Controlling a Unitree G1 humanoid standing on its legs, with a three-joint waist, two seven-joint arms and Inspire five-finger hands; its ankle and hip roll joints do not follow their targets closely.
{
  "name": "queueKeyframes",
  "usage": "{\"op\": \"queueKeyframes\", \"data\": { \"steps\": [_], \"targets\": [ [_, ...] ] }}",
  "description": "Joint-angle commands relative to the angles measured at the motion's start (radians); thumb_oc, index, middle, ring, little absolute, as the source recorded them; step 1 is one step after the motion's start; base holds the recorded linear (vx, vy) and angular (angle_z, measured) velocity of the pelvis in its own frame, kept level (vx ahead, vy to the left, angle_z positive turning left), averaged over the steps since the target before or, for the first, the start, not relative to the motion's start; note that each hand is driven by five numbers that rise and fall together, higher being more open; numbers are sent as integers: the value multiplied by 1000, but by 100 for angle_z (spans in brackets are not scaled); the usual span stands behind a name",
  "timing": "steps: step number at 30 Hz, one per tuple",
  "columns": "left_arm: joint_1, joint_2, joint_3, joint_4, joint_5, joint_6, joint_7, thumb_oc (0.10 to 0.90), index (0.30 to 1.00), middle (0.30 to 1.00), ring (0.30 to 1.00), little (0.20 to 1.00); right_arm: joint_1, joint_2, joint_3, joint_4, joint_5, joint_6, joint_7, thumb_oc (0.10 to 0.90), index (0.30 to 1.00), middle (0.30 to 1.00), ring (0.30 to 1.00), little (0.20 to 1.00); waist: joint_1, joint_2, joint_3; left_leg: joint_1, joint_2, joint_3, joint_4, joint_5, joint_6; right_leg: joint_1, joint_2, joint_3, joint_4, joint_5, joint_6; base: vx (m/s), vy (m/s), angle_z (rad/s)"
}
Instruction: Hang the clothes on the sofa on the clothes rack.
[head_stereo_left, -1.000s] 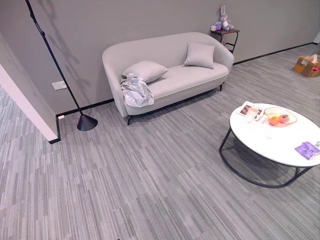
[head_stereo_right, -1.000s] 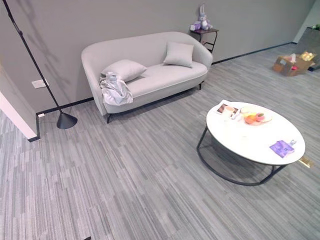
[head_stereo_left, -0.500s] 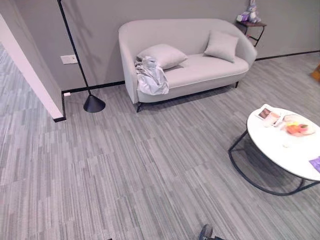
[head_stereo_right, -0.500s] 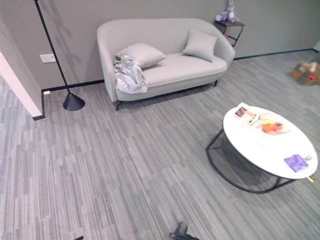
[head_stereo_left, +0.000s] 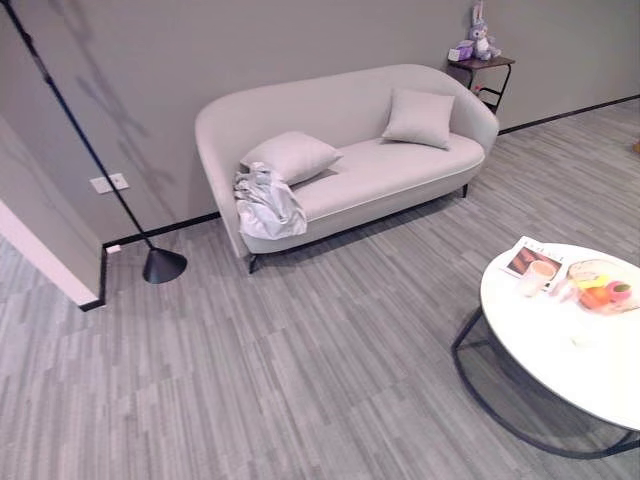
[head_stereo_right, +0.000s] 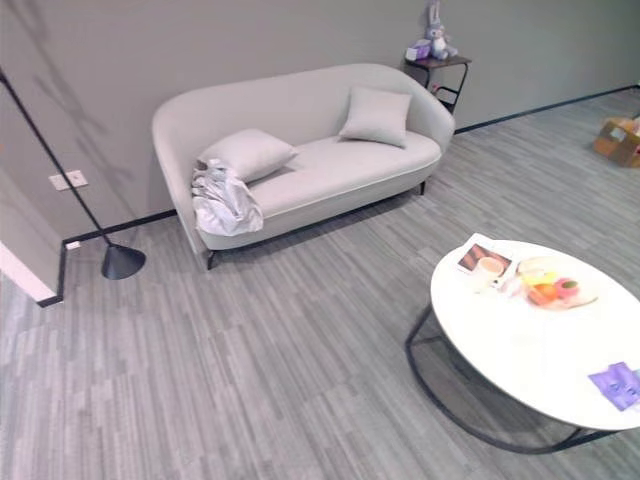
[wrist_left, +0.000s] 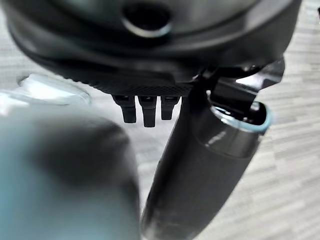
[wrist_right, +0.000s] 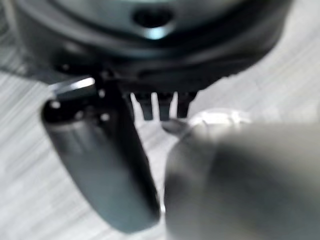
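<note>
Looking down across the room, I see the grey garment (head_stereo_left: 268, 200) crumpled on the left end of the light sofa (head_stereo_left: 400, 170), draped over the seat's front edge just below a cushion (head_stereo_left: 290, 156). A second cushion (head_stereo_left: 418, 117) leans at the sofa's right end. A floor lamp (head_stereo_left: 163, 264) stands left of the sofa, and the round white counter (head_stereo_right: 520, 350) sits to my right. The left robot hand (wrist_left: 145, 107) and right robot hand (wrist_right: 160, 107) hang with fingers straight, holding nothing.
</note>
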Motion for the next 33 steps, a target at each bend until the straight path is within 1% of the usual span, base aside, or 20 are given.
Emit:
{"op": "queueKeyframes", "data": {
  "steps": [1,3,5,7,10,12,13,15,16,17,18,19,20,23,24,25,26,29,31,33],
  "targets": [
    [-80,4,-60,-23,-23,-29,23,800,900,900,900,900,-93,22,-25,37,-83,-22,-22,800,900,900,900,900,58,-27,103,-40,-54,80,-152,-111,109,-11,-102,59,-45,-22,134,247,-151,9],
    [-83,5,-54,-33,-39,-35,31,800,900,900,900,900,-99,23,-9,27,-77,-26,-18,800,900,900,900,900,78,-35,112,-121,-140,96,-209,-219,142,11,-96,86,-45,-49,138,295,-66,-9],
    [-82,4,-51,-27,-42,-37,39,800,900,900,900,900,-97,29,-5,21,-65,-28,-15,800,900,900,900,900,90,-32,109,-179,-199,149,-359,-235,173,41,-81,88,-45,-77,139,340,18,-40],
    [-73,5,-44,-12,-21,-33,38,800,900,900,900,900,-88,36,4,23,-81,-34,-16,800,900,900,900,900,112,-9,97,-214,-260,190,-543,-139,179,85,-26,101,-45,-115,135,390,66,-4],
    [-58,0,-23,12,-32,-27,38,800,900,900,900,900,-82,59,9,27,-98,-42,-32,800,900,900,900,900,152,6,102,-302,-279,237,-699,-30,153,161,38,133,-45,-177,115,408,62,1],
    [-45,-4,12,32,-61,-20,38,800,900,900,900,900,-79,77,16,28,-103,-42,-34,800,900,900,900,900,183,-6,105,-343,-284,225,-712,-10,154,207,63,159,-45,-200,98,496,64,-40],
    [-28,0,61,55,-101,-10,34,800,900,900,900,900,-67,93,29,16,-118,-42,-24,800,900,900,900,900,198,-36,98,-316,-292,218,-710,-20,166,257,73,169,-21,-237,98,616,119,-55],
    [-19,3,79,67,-113,-10,40,800,900,900,900,900,-63,100,37,11,-130,-43,-25,800,900,900,900,900,201,-47,91,-293,-299,223,-701,-5,186,277,73,171,4,-257,100,559,132,-44],
    [-31,18,83,63,-99,-16,64,800,900,900,900,900,-55,115,56,-9,-163,-42,-25,800,900,900,900,900,204,-95,70,-239,-316,230,-674,-31,213,272,39,150,149,-241,144,375,162,-9],
    [-31,19,84,62,-99,-16,65,800,900,900,900,900,-55,117,56,-10,-164,-42,-26,800,900,900,900,900,209,-90,69,-249,-305,244,-666,-22,221,264,44,147,150,-232,143,535,263,10],
    [-33,21,69,47,-74,-20,70,800,900,900,900,900,-50,118,65,-23,-178,-45,-23,800,900,900,900,900,202,-102,54,-211,-316,258,-683,-41,232,251,16,133,221,-198,173,373,312,12],
    [-46,36,38,18,-34,-29,68,800,900,900,900,900,-52,109,65,-48,-177,-48,-18,800,900,900,900,900,187,-111,43,-147,-346,269,-710,-81,259,201,-50,104,382,-104,229,524,399,6],
    [-55,47,27,9,-16,-30,72,800,900,900,900,900,-57,105,56,-48,-167,-48,-20,800,900,900,900,900,176,-113,43,-115,-363,266,-720,-102,272,180,-84,92,462,-45,253,474,389,-1],
    [-79,75,3,-11,-2,-28,88,800,900,900,900,900,-70,103,47,-74,-159,-50,-33,800,900,900,900,900,146,-112,51,-33,-387,235,-723,-160,301,125,-168,59,659,88,279,333,235,40],
    [-86,79,-1,-15,-3,-27,85,800,900,900,900,900,-73,103,47,-86,-160,-52,-36,800,900,900,900,900,138,-107,53,-15,-386,226,-723,-177,306,98,-184,54,708,66,269,199,122,62],
    [-86,79,0,-15,-3,-27,85,800,900,900,900,900,-73,103,47,-86,-160,-52,-36,800,900,900,900,900,138,-108,53,-16,-387,226,-723,-177,307,97,-186,54,711,64,269,237,73,72],
    [-104,78,-16,-21,-7,-33,90,800,900,900,900,900,-84,96,55,-108,-173,-57,-51,800,900,900,900,900,119,-101,66,15,-382,187,-723,-199,295,29,-179,54,683,-10,234,238,4,85],
    [-113,69,-37,-17,2,-40,91,800,900,900,900,900,-94,86,52,-137,-176,-61,-84,800,900,900,900,900,94,-89,83,40,-373,125,-723,-214,271,-24,-133,64,485,-111,180,249,-73,80],
    [-103,57,-41,9,0,-38,89,800,900,900,900,900,-100,76,42,-145,-164,-61,-95,800,900,900,900,900,74,-96,87,63,-378,73,-723,-241,259,-75,-115,146,270,-86,174,248,-133,99],
    [-97,53,-33,19,-4,-36,88,800,900,900,900,900,-101,72,39,-149,-165,-61,-101,800,900,900,900,900,68,-100,88,75,-380,49,-723,-255,253,-87,-112,181,173,-53,183,303,-131,90]
  ]
}}
